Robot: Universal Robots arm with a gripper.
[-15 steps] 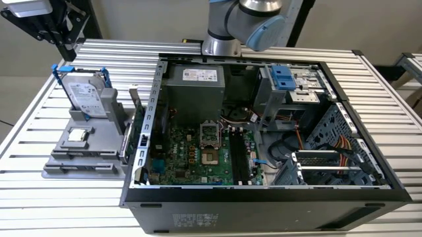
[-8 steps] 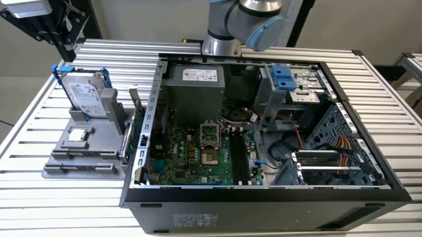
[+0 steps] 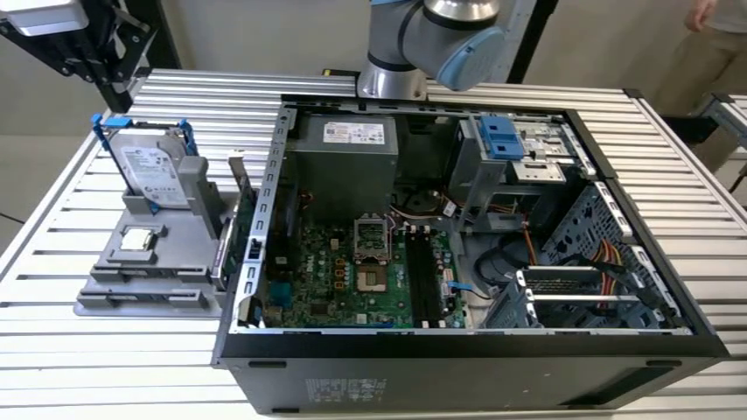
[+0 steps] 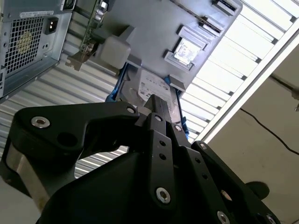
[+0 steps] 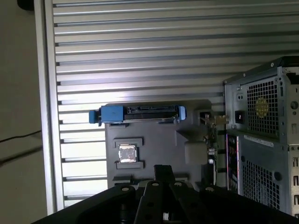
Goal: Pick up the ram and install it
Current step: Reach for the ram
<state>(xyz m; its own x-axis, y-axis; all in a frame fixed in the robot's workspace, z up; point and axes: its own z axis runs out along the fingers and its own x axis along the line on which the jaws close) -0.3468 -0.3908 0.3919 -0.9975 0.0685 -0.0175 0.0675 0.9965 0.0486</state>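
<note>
- End effector (image 5: 163, 171) is held well above the grey parts holder (image 3: 94, 306) on the bench (image 3: 70, 367), fingertips brought together on nothing.
- The ram (image 3: 154, 298) is judged, not with certainty, to be the dark strip laid in the holder's near slot, at the exterior view's left, exposed for a grasp from above.
- The computer case (image 3: 467, 350) is laid open just right of the holder, so the motherboard (image 3: 327, 271) faces upward.

Bright, even light; glare whitens the slatted table (image 4: 252, 46).
</note>
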